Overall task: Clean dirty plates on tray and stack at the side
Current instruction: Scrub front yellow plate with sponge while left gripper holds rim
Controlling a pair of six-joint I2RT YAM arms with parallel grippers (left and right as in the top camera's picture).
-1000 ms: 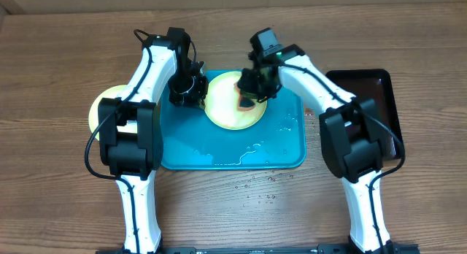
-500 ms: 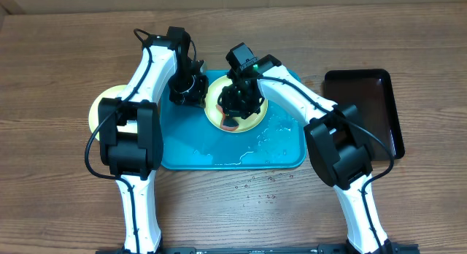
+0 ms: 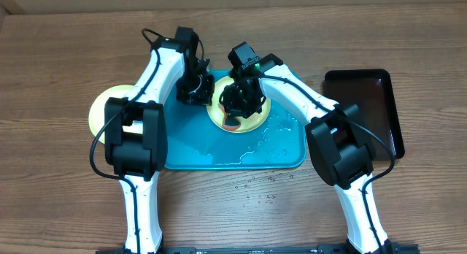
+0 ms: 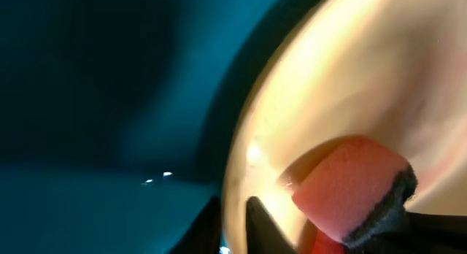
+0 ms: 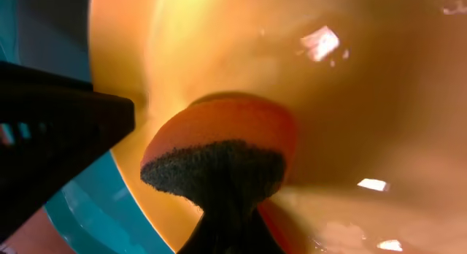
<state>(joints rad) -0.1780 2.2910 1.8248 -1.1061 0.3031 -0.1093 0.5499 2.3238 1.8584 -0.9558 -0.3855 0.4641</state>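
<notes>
A pale yellow-green plate [image 3: 217, 116] lies on the turquoise tray [image 3: 188, 148], toward its back middle. My left gripper [image 3: 205, 93] is shut on the plate's left rim, with one finger on each side of the rim in the left wrist view [image 4: 235, 221]. My right gripper [image 3: 238, 106] is shut on a red-and-grey sponge [image 3: 232, 124] and presses it onto the plate. The sponge [image 5: 219, 144] rests on the plate's inner face [image 5: 343, 79]; it also shows in the left wrist view [image 4: 350, 188]. Another yellow-green plate [image 3: 102, 112] lies on the table left of the tray, partly hidden by my left arm.
A glossy black tray [image 3: 363, 101] sits on the table to the right of the turquoise tray. Water puddles [image 3: 264, 143] lie on the tray's right half, and droplets [image 3: 255, 185] dot the wooden table in front of it.
My right gripper has carried the sponge from near the plate's middle toward its front. My left gripper has shifted only slightly, staying at the plate's rim.
</notes>
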